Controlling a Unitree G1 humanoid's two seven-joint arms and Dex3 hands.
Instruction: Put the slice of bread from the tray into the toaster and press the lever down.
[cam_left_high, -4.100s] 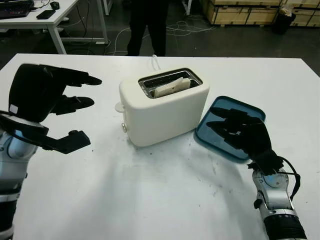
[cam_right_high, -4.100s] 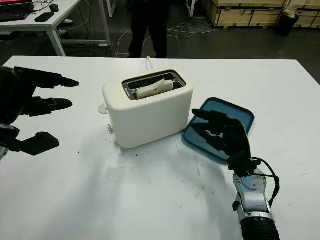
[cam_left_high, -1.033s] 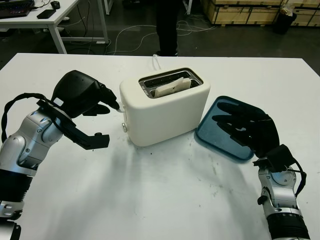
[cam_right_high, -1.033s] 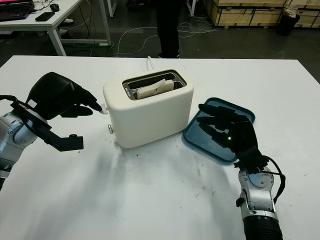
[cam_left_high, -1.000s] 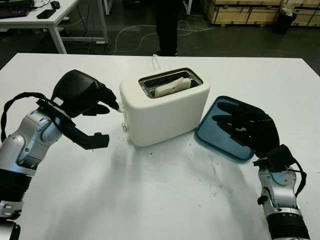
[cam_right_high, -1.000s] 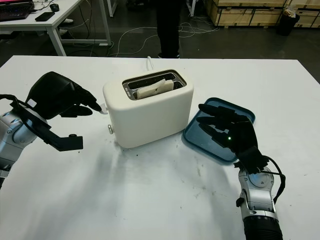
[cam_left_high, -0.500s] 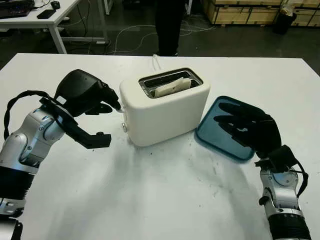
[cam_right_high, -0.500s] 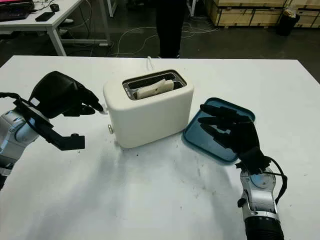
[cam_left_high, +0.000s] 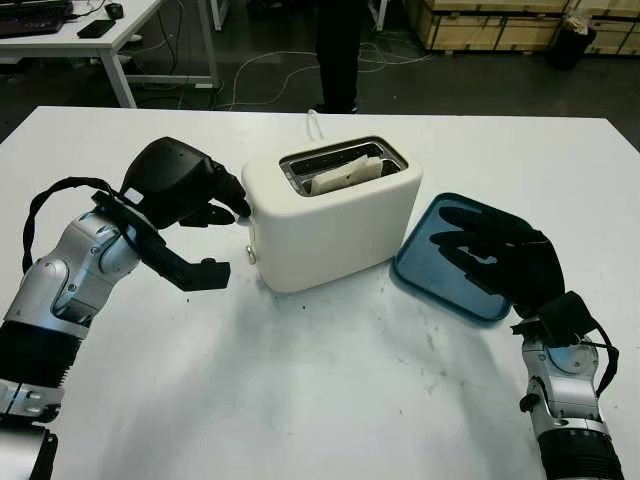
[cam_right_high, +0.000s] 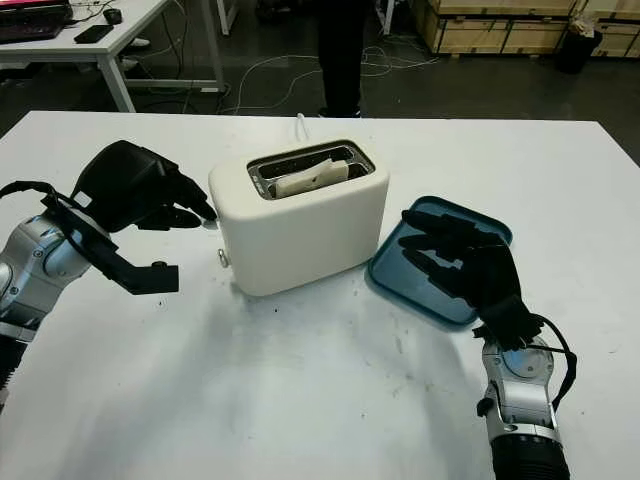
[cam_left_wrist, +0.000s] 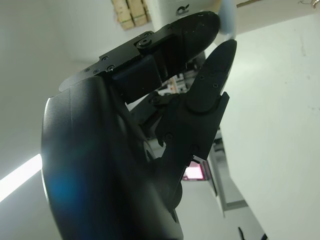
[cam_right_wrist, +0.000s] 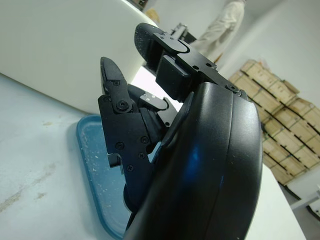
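A white toaster (cam_left_high: 340, 225) stands mid-table with a slice of bread (cam_left_high: 345, 172) sitting in its slot. My left hand (cam_left_high: 228, 238) is at the toaster's left end, holding nothing. Its fingertips (cam_left_high: 238, 207) touch the spot where the lever sticks out and cover it. The thumb hangs lower, off the toaster. A small knob (cam_left_high: 250, 256) shows below the fingers. The blue tray (cam_left_high: 440, 202) lies right of the toaster. My right hand (cam_left_high: 480, 250) is open above the tray with nothing in it.
The toaster's white cord (cam_left_high: 313, 122) runs off the table's far edge. A person's legs (cam_left_high: 338, 50) stand beyond the table. A second table (cam_left_high: 90, 35) is at the back left and wooden crates (cam_left_high: 480, 20) at the back right.
My left hand has moved right, up to the toaster's left end, and its fingertips now cover the lever. My right hand has stayed over the tray.
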